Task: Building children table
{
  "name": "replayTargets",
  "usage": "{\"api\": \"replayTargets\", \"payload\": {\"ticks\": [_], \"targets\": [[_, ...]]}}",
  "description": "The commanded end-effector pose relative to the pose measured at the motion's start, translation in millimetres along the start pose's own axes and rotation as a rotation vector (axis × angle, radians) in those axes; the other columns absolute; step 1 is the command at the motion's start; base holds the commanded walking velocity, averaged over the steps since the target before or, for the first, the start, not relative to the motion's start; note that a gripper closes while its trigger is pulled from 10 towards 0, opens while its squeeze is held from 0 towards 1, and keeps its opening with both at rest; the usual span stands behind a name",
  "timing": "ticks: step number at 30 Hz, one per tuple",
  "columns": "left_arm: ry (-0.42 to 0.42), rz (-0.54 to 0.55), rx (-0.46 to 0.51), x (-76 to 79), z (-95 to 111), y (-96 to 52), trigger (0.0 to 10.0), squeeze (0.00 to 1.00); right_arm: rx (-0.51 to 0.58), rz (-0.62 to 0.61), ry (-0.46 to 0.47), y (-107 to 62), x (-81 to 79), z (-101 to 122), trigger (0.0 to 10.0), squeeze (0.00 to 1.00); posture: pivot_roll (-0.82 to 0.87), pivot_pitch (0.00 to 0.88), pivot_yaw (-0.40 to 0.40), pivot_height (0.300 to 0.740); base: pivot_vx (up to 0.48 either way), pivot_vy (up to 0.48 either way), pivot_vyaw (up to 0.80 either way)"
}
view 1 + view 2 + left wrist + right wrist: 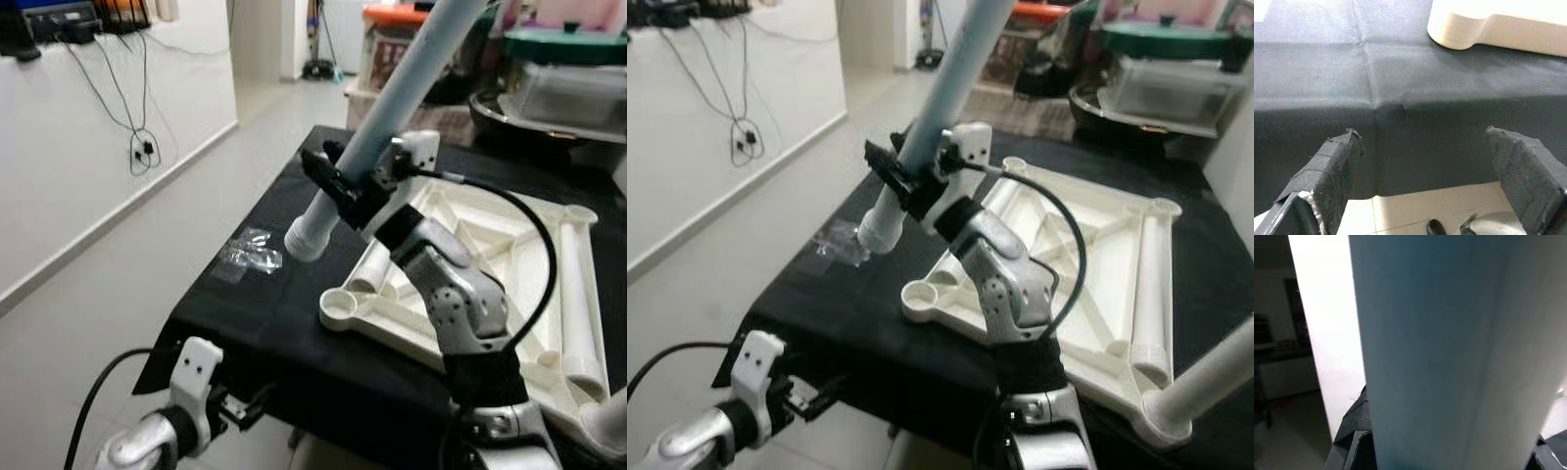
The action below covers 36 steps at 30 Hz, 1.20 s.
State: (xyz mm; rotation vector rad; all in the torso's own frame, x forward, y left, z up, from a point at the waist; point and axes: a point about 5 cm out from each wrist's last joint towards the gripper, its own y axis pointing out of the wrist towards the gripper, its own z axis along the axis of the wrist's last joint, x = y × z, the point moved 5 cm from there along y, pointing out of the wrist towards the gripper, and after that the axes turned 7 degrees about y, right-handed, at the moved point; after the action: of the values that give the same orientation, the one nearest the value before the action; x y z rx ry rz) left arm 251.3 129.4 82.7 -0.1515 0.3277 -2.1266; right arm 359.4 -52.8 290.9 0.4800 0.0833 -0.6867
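While right gripper (338,186) clamps leg (392,103) | socket (345,305) uncovered at tabletop (490,245) corner

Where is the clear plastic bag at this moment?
In the left eye view the clear plastic bag lies flat on the black cloth near its left edge, left of the white table frame, below the raised leg's lower end.

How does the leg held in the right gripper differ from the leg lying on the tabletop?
Held leg: clamped in the right gripper, tilted steeply, its threaded end hanging over the black cloth. Lying leg: flat along the far-right edge of the upturned tabletop, ungripped. The held one looks pale blue-grey, the lying one cream. Both are plain round tubes.
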Motion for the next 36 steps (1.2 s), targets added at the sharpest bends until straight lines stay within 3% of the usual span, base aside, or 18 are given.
{"api": "replayTargets", "payload": {"ticks": [1,6,13,14,21,24,27,32,36], "targets": [[0.009,-0.002,0.027,-5.2,9,-4.1,10.0,0.0,-0.028,0.098,-0.004,0.1,-16.6,-5,10.0,0.0,0.08,0.0,-0.071,0.74,0.0,0.0,0.0],[0.024,-0.034,0.083,-11.0,28,-11.7,10.0,0.0,-0.101,0.242,-0.009,-4.9,-40.1,-21,10.0,0.0,0.09,0.0,-0.072,0.74,0.0,0.0,0.0],[0.078,-0.06,0.08,-18.4,34,-16.5,10.0,0.0,-0.161,0.339,0.017,-10.6,-56.1,-32,10.0,0.0,0.09,0.0,-0.072,0.74,0.0,0.0,0.0],[0.108,-0.075,0.078,-22.3,37,-16.7,10.0,0.0,-0.189,0.391,0.032,-13.5,-65.9,-37,10.0,0.0,0.09,0.0,-0.069,0.74,0.0,0.0,0.0],[0.125,-0.153,0.089,-20.4,43,-5.4,10.0,0.0,-0.249,0.538,0.06,-24.1,-99.2,-51,10.0,0.0,0.08,0.0,-0.063,0.74,0.0,0.0,0.0],[0.07,-0.218,0.111,-13.4,46,1.6,10.0,0.0,-0.274,0.566,0.066,-29.0,-104.8,-59,10.0,0.0,0.09,0.0,-0.068,0.74,0.0,0.0,0.0],[0.096,-0.263,0.078,-8.1,39,9.1,10.0,0.0,-0.292,0.567,0.063,-30.1,-105.6,-66,10.0,0.0,0.08,0.0,-0.067,0.74,0.0,0.0,0.0],[0.103,-0.385,0.077,9.6,42,15.7,10.0,0.0,-0.293,0.531,0.038,-23.6,-100.4,-70,10.0,0.0,0.06,0.0,-0.053,0.74,0.0,0.0,0.0],[0.112,-0.45,0.075,22.9,42,18.5,10.0,0.0,-0.268,0.433,-0.014,-9.8,-83.6,-68,10.0,0.0,0.06,0.0,-0.049,0.74,0.0,0.0,0.0]]}}
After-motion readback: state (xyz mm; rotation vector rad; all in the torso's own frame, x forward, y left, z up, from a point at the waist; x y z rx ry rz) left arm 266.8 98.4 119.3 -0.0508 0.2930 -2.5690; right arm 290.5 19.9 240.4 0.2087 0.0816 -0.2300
